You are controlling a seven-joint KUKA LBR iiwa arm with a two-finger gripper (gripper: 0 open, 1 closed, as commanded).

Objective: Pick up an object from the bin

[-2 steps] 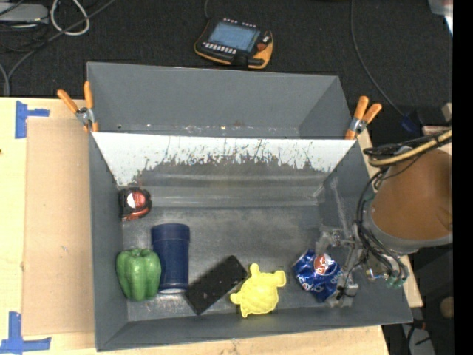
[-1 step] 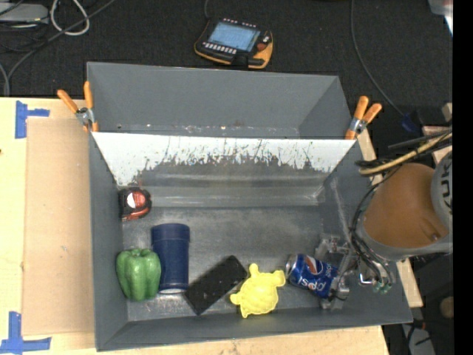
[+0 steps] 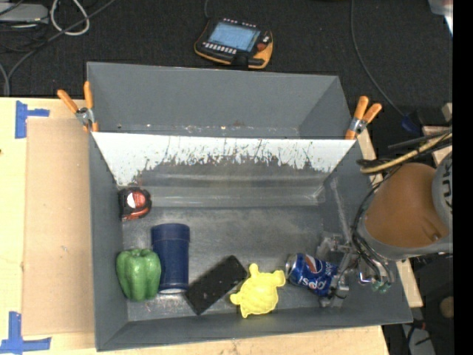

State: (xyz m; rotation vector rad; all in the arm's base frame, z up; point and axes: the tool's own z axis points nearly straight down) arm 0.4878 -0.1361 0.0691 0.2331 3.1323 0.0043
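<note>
End effector (image 3: 341, 271) sat in the bin's (image 3: 222, 102) right corner against a crushed blue Pepsi can (image 3: 309, 272); whether apart or clamped could not be told.

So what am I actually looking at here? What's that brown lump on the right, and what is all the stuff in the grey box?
This is one camera looking down, a little from the side, into a grey metal bin. The brown lump on the right is a cover on a robot arm, which reaches in from that side. At the arm's end is the gripper, the robot's hand. It sits low in the bin's near right corner, right against a crushed blue drinks can. I cannot tell whether it has hold of the can. Its job is to pick one thing out.

The other things lie along the near side: a yellow toy, a flat black block, a dark blue cup and a green pepper. Farther back on the left is a small red and black thing.
</note>
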